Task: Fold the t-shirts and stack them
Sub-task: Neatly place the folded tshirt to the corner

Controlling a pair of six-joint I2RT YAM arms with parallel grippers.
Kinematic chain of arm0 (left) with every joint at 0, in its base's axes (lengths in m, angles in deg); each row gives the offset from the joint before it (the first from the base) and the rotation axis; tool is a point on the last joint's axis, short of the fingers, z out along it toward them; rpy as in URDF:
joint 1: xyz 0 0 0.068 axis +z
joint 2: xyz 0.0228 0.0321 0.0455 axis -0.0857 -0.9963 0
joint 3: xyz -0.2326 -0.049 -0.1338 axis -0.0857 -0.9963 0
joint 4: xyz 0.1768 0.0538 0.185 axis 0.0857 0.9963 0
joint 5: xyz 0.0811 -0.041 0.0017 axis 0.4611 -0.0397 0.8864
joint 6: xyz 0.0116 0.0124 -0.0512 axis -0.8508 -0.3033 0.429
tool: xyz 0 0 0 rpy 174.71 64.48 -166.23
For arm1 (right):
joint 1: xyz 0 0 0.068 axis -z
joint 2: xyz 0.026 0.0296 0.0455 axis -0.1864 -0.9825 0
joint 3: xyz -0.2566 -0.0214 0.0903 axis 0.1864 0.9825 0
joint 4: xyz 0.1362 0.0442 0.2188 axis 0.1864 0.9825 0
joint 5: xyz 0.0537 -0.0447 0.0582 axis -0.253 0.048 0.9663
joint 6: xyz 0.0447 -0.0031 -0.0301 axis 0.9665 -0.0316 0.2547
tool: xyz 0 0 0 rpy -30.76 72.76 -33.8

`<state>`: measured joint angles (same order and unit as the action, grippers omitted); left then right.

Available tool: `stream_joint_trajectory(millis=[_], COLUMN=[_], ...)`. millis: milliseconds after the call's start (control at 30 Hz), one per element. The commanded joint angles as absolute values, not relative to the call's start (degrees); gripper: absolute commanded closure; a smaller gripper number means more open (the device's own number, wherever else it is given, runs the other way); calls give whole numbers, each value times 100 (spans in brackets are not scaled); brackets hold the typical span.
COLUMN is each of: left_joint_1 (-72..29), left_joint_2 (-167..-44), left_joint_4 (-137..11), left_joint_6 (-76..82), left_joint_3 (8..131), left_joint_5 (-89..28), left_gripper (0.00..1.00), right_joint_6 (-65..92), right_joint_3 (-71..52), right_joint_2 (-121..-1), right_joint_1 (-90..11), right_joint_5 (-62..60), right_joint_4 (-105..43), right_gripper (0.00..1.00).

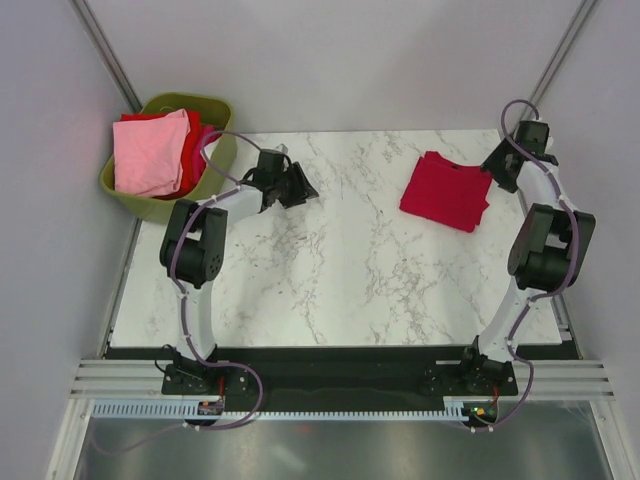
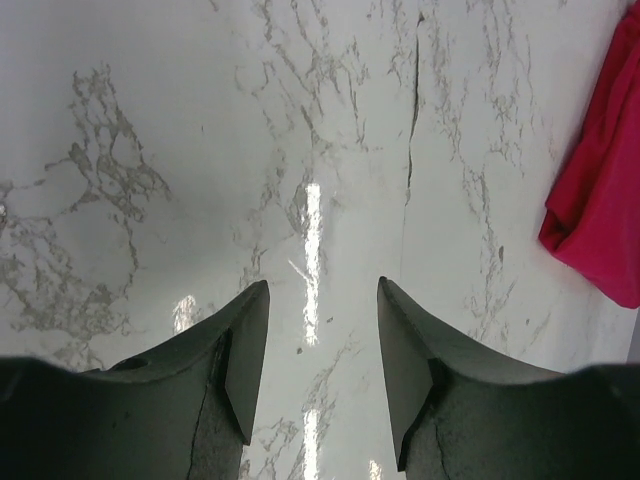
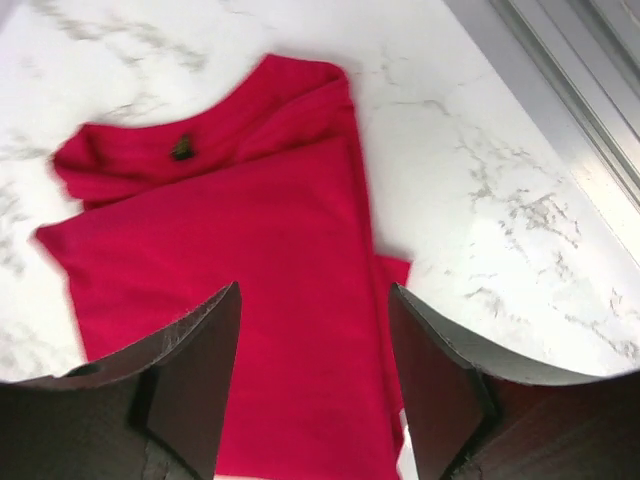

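A folded crimson red cloth t-shirt (image 3: 250, 240) lies beneath the right jaws, which are wide and empty; the left jaws gape, empty, above the white marble desk (image 2: 150, 100).

One marble table (image 1: 340, 270) carries one folded crimson red t-shirt (image 1: 447, 190) at its far right. One olive-green plastic basket (image 1: 186, 99) at the far left holds one light pink t-shirt (image 1: 150, 152) atop red cloth (image 1: 196, 150); how many red garments lie there cannot be told. Two robot arms stand near: left arm (image 1: 195, 250), right arm (image 1: 545, 245).
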<state>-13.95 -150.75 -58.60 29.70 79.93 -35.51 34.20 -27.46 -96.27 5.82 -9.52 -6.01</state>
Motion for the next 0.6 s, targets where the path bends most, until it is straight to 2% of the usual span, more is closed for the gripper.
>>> stream_joint_trajectory(millis=[0,200,333,567], left_joint_1=[-1415,-1433,-1451,-1459], left_joint_2=[-14481,-14094,-13953,-13751], left_joint_4=[-6071,-6361,-6396,-6396], left_joint_6=[2853,2826,2756,2528], left_joint_3=[7810,7326,7212,7097], left_joint_5=[-3399,-3399,-3337,-3127], left_gripper=[45,45,45,46], right_joint_6=[3171,2801,2801,2968], right_joint_3=[-2529,-2282,-2352,-2809], right_joint_2=[-8655,-8529,-8819,-9661], right_joint_1=[245,-396,-1273,-1996], right_joint_5=[-1114,-629,-629,-1102], right_joint_4=[-852,-844,-844,-800], right_gripper=[34,50,58,67])
